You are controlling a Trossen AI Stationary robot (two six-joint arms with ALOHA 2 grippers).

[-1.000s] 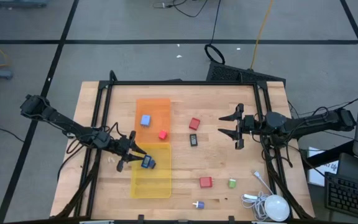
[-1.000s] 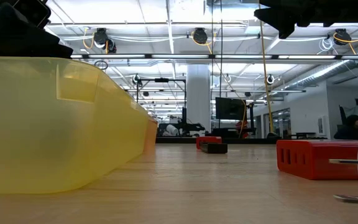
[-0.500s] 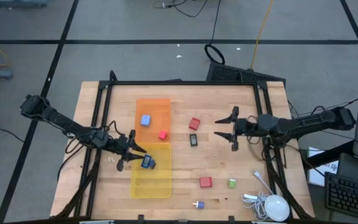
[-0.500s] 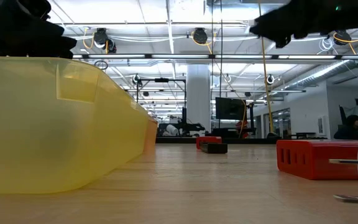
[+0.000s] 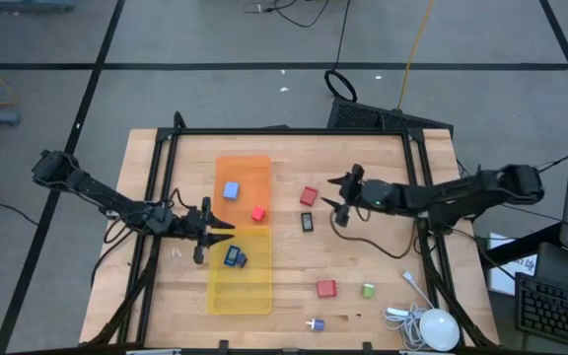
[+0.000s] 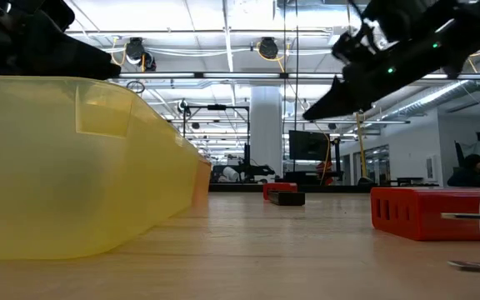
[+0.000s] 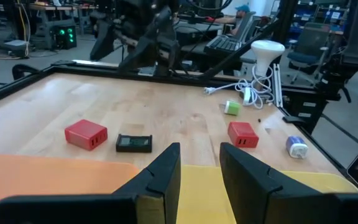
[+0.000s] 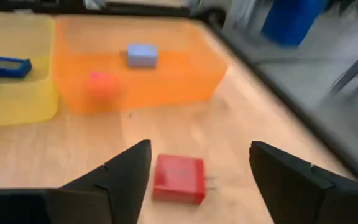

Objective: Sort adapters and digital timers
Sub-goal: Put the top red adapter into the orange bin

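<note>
A dark blue digital timer (image 5: 235,257) lies in the yellow bin (image 5: 240,304). A light blue adapter (image 5: 231,190) and a red adapter (image 5: 258,213) lie in the orange bin (image 5: 245,164). My left gripper (image 5: 223,230) hovers level over the yellow bin's left rim, narrowly open, with nothing between its fingers (image 7: 166,174). My right gripper (image 5: 329,193) is wide open, just right of and above a red adapter (image 8: 179,179) on the table. It touches nothing. A black timer (image 5: 307,222) lies just nearer than that adapter.
Nearer the front edge lie another red adapter (image 5: 326,289), a green adapter (image 5: 369,290) and a white-purple adapter (image 5: 315,323). A white round device with its cable (image 5: 438,328) sits at the front right corner. A black frame (image 5: 284,131) runs along the table's edges.
My right gripper has moved toward the table's left and down, tipping lower, and now stands close by the red adapter beside the orange bin. My left gripper's fingers have swung a little toward the far edge. The blue timer has stayed where it lay in the yellow bin.
</note>
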